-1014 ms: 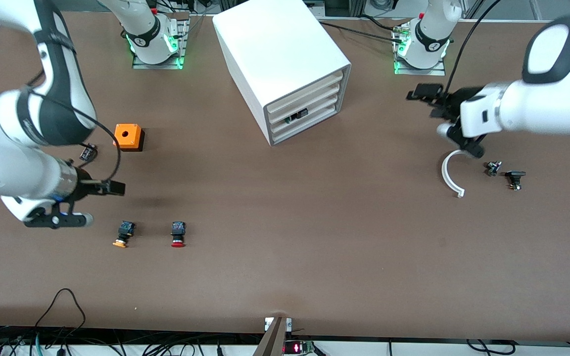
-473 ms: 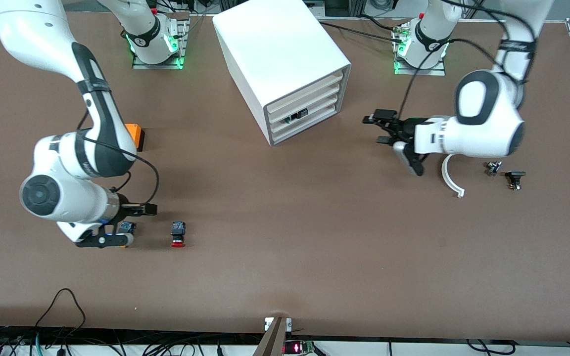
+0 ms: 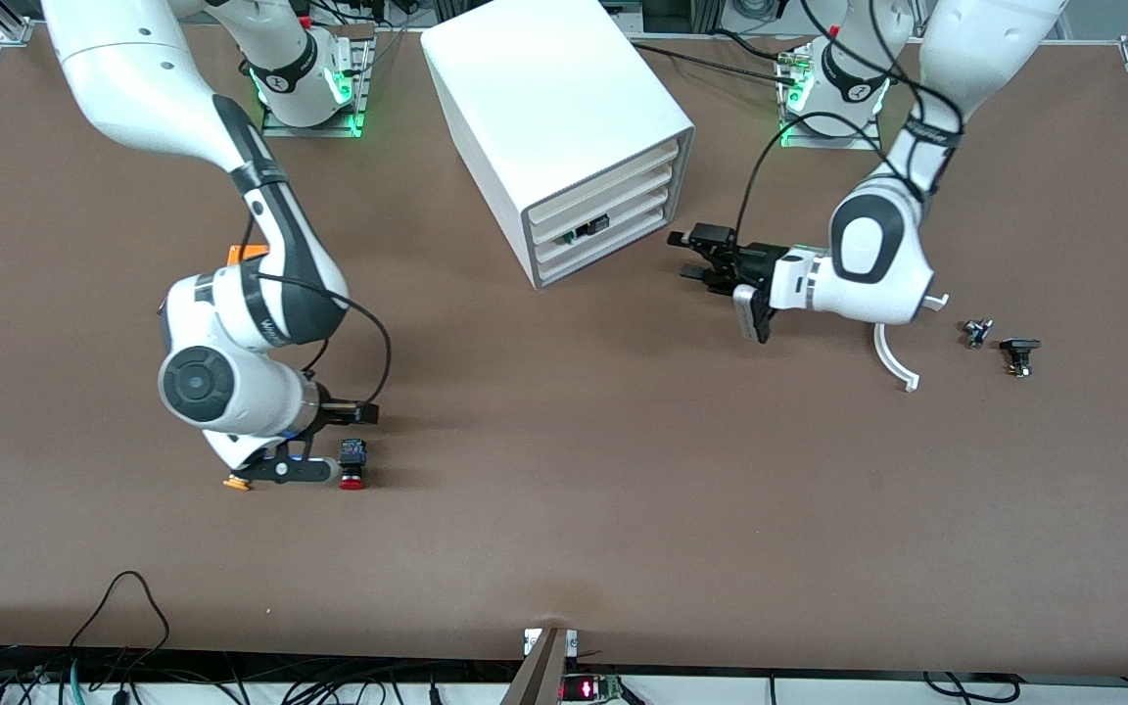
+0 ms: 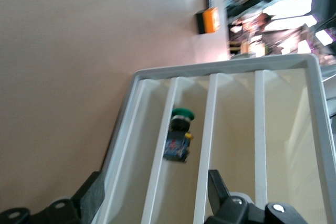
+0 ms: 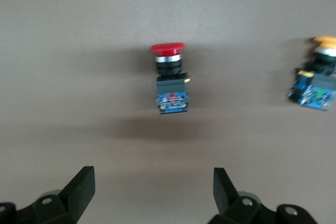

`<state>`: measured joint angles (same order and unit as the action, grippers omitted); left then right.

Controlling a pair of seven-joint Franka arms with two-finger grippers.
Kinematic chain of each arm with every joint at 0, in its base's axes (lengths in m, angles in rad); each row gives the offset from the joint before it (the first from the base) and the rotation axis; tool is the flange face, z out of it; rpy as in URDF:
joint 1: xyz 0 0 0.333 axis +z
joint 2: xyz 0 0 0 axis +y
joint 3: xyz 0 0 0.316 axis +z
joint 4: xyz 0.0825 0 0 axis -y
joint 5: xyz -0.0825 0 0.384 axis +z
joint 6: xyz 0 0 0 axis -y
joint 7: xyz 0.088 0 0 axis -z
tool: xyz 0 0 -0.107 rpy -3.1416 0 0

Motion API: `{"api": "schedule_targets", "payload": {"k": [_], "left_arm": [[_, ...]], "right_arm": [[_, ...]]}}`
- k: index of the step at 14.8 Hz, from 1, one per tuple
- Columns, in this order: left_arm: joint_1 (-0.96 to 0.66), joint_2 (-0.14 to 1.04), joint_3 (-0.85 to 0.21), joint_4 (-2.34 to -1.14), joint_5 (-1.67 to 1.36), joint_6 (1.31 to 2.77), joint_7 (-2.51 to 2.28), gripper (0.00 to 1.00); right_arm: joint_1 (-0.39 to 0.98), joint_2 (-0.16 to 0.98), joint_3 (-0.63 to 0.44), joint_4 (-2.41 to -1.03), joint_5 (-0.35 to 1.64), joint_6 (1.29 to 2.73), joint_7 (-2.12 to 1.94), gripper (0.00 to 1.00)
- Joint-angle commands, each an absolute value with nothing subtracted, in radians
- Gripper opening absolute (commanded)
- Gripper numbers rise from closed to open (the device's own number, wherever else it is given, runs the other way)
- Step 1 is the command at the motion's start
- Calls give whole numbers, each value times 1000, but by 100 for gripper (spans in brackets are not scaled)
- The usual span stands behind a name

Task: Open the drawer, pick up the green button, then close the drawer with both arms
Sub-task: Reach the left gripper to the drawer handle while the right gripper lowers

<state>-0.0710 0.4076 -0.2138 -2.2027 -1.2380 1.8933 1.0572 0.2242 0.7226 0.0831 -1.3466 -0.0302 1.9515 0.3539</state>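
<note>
The white cabinet [image 3: 544,88] stands at the table's back middle, its four drawers open at the front. The green-capped button [image 4: 179,132] lies inside one drawer [image 3: 613,232], where it shows as a dark spot [image 3: 588,227]; in the left wrist view a divider runs beside it. My left gripper [image 3: 696,255] is open and empty, level with the cabinet's front and a short way off; its open fingers [image 4: 218,187] frame the drawers. My right gripper [image 3: 341,443] is open over the red-capped button [image 3: 352,466], which lies apart from its fingers [image 5: 84,182] in the right wrist view [image 5: 170,80].
An orange-capped button [image 5: 317,74] lies beside the red one, mostly hidden under the right arm in the front view [image 3: 231,482]. An orange box [image 3: 246,253] sits partly hidden by that arm. A white curved piece [image 3: 892,357] and two small dark parts [image 3: 977,333] [image 3: 1019,352] lie toward the left arm's end.
My right gripper has swung from the orange-capped button to over the red-capped one. My left gripper has moved toward the cabinet's front. Both stay open.
</note>
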Motion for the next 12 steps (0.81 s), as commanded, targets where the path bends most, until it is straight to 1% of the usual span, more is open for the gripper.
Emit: {"api": "schedule_targets", "payload": {"k": [1, 3, 4, 6, 8, 10, 12], "left_arm": [[-92, 433, -222, -2249, -1347, 1902, 1169, 75], [-112, 442, -235, -2267, -1383, 1905, 1173, 72], [-118, 455, -239, -2273, -1400, 1914, 1190, 67], [-127, 479, -259, -2281, -1417, 1942, 1221, 64], [-127, 492, -264, -2287, -1417, 1944, 1224, 64], [-133, 495, -267, -2289, -1419, 1944, 1224, 58], [-144, 499, -276, -2301, -1434, 1947, 1224, 58]], "right_arm": [[255, 744, 80, -1331, -34, 1954, 437, 100], [271, 756, 80, -1328, -34, 1954, 472, 100], [279, 762, 80, -1327, -34, 1954, 485, 100], [294, 772, 78, -1325, -34, 1956, 502, 100], [314, 781, 78, -1325, -34, 1969, 505, 100], [334, 784, 78, -1324, -34, 1988, 503, 100], [356, 791, 78, -1324, -32, 2017, 508, 100]]}}
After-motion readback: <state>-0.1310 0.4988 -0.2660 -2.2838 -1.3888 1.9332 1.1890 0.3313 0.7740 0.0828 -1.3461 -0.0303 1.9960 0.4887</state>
